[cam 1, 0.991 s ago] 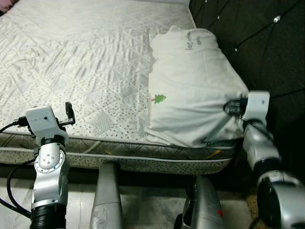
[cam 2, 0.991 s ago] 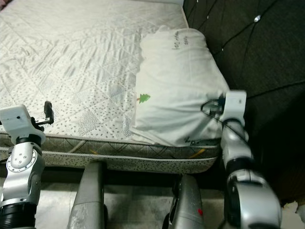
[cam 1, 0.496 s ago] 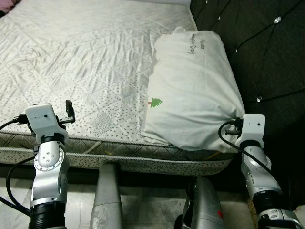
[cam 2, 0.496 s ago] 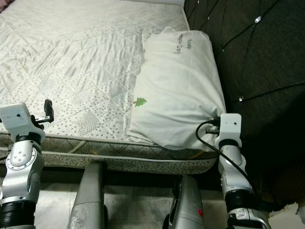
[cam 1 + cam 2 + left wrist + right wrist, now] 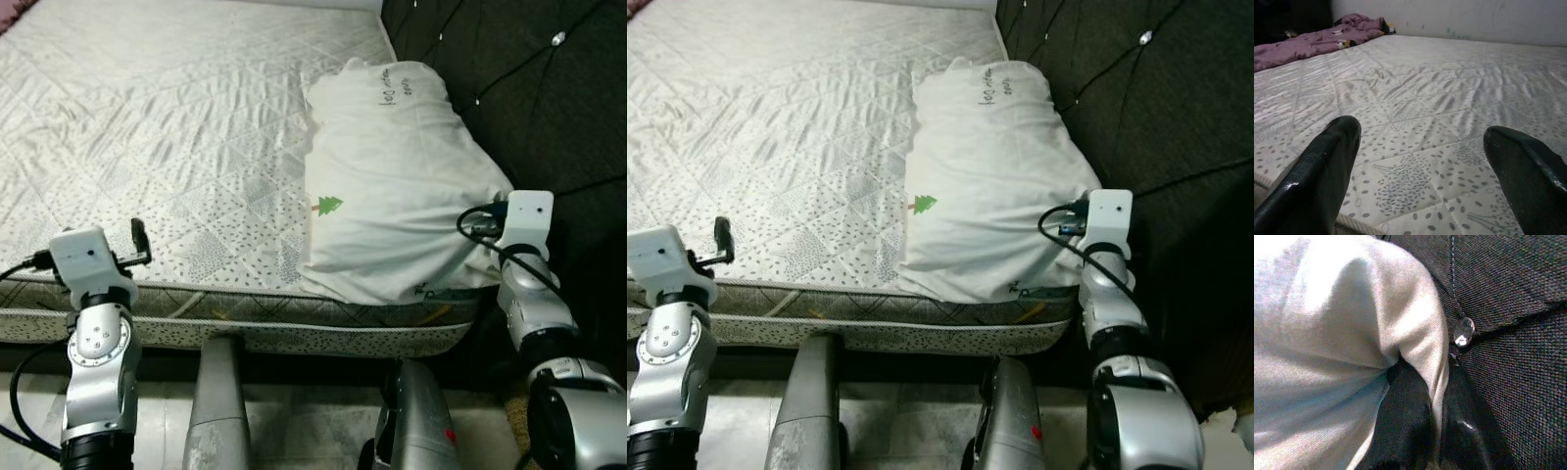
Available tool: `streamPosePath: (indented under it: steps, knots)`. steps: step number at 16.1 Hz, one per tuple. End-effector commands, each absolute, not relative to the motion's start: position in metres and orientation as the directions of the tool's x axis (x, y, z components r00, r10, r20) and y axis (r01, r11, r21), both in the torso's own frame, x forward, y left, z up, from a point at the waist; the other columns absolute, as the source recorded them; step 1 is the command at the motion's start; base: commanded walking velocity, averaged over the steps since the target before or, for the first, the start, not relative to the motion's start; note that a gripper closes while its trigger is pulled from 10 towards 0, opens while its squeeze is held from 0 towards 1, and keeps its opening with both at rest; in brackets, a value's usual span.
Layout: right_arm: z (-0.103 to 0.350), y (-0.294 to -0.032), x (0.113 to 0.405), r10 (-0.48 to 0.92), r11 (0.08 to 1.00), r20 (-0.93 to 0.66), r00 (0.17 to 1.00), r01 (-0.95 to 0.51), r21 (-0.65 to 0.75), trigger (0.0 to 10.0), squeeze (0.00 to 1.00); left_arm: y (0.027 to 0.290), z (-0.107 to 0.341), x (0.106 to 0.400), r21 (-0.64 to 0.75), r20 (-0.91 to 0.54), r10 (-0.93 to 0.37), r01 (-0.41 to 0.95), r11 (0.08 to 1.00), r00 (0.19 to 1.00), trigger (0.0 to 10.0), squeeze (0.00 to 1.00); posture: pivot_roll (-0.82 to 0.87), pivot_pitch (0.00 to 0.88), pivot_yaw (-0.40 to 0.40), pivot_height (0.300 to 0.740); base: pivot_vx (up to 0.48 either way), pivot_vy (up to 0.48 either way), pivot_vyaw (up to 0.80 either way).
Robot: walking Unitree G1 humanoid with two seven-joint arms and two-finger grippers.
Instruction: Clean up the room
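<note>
The right pincer (image 5: 1432, 431) pinches a fold of the white pillow (image 5: 392, 186), which lies at the frame's right on the bed (image 5: 176, 127). The left pincer (image 5: 1420, 171) hovers spread at lower left.

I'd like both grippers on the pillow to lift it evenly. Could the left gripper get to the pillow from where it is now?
Probably yes. The left gripper hovers open over the near edge of the mattress, with only bare quilting between it and the pillow. The right gripper already pinches the pillow's corner.
</note>
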State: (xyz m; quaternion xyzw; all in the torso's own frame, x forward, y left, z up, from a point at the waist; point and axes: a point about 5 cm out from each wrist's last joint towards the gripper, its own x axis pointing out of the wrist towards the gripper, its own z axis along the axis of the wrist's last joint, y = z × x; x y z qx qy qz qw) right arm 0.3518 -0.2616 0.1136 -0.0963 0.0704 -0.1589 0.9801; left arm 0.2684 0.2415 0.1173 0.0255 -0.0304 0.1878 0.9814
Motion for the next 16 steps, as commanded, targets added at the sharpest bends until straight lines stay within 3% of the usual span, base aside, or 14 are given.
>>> streamPosePath:
  steps: [1, 2, 3, 4, 5, 10, 12, 16]
  knots:
    - [0.152, -0.253, 0.368, -0.292, 0.935, 0.059, 0.954, 0.298, -0.194, 0.0, 0.0, 0.24, 0.117, 0.27, 0.032, 0.07, 0.368, -0.371, 0.928, 0.927, 10.0, 0.0, 0.12, 0.0, -0.032, 0.525, 0.0, 0.0, 0.0]
    - [0.149, -0.228, 0.373, -0.218, 0.955, 0.059, 0.974, 0.225, -0.194, 9.8, 0.0, 0.237, 0.116, 0.275, 0.043, 0.065, 0.353, -0.356, 0.934, 0.933, 10.0, 0.0, 0.12, 0.0, -0.026, 0.525, 0.0, 0.0, 0.0]
    - [0.141, -0.21, 0.375, -0.177, 0.969, 0.033, 0.984, 0.18, -0.167, 10.0, 0.0, 0.235, 0.117, 0.278, 0.052, 0.064, 0.341, -0.344, 0.937, 0.938, 10.0, 0.0, 0.12, 0.0, -0.024, 0.525, 0.0, 0.0, 0.0]
    - [0.133, -0.197, 0.373, -0.146, 0.977, 0.019, 0.989, 0.147, -0.153, 10.0, 0.44, 0.234, 0.118, 0.28, 0.056, 0.065, 0.337, -0.341, 0.938, 0.939, 10.0, 0.0, 0.13, 0.0, -0.029, 0.525, 0.0, 0.0, 0.0]
    - [0.126, -0.19, 0.371, -0.127, 0.982, 0.005, 0.992, 0.127, -0.143, 10.0, 1.0, 0.234, 0.12, 0.282, 0.057, 0.068, 0.335, -0.339, 0.939, 0.94, 10.0, 0.0, 0.13, 0.0, -0.032, 0.525, 0.0, 0.0, 0.0]
    - [0.101, -0.184, 0.357, -0.111, 0.987, -0.083, 0.99, 0.1, -0.125, 10.0, 1.0, 0.225, 0.128, 0.281, 0.011, 0.118, 0.313, -0.317, 0.948, 0.942, 10.0, 0.0, 0.14, 0.0, -0.078, 0.525, 0.0, 0.0, 0.0]
    - [0.097, -0.2, 0.352, -0.175, 0.967, -0.104, 0.979, 0.151, -0.205, 10.0, 1.0, 0.217, 0.123, 0.275, 0.002, 0.106, 0.318, -0.32, 0.947, 0.942, 10.0, 0.0, 0.13, 0.0, -0.09, 0.525, 0.0, 0.0, 0.0]
    - [0.112, -0.225, 0.341, -0.245, 0.945, -0.032, 0.969, 0.232, -0.231, 10.0, 1.0, 0.214, 0.118, 0.272, 0.008, 0.087, 0.295, -0.297, 0.955, 0.952, 10.0, 0.0, 0.11, 0.0, -0.072, 0.525, 0.0, 0.0, 0.0]
